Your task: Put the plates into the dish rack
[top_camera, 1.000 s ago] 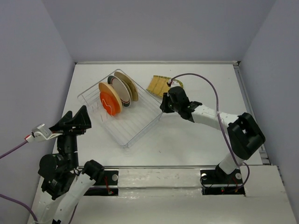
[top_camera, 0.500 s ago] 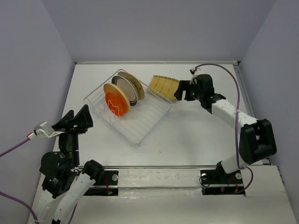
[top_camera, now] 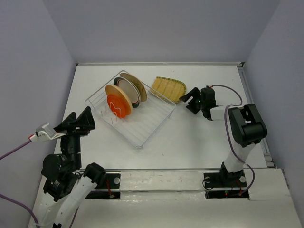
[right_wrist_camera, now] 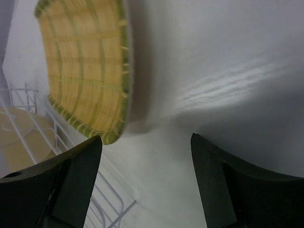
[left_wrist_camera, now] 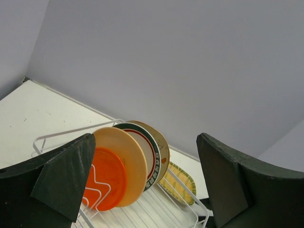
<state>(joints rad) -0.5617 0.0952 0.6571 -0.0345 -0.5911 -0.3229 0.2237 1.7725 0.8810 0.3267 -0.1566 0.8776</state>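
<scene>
Jaws of the right gripper (top_camera: 190, 100) are spread wide and hold nothing; they sit low over the table (top_camera: 199, 137), right of centre, just beside the yellow-green fan plate (top_camera: 167, 88). That plate lies toward the far edge, against the far-right rim of the dish rack (top_camera: 137, 145). Jaws of the left gripper (top_camera: 80, 118) are likewise spread and empty, raised near the left edge. Four plates stand on edge in the rack's far-left end: orange-red plate (top_camera: 116, 107), tan plate (top_camera: 119, 94), striped-rim plate (top_camera: 128, 92), beige plate (top_camera: 138, 86).
</scene>
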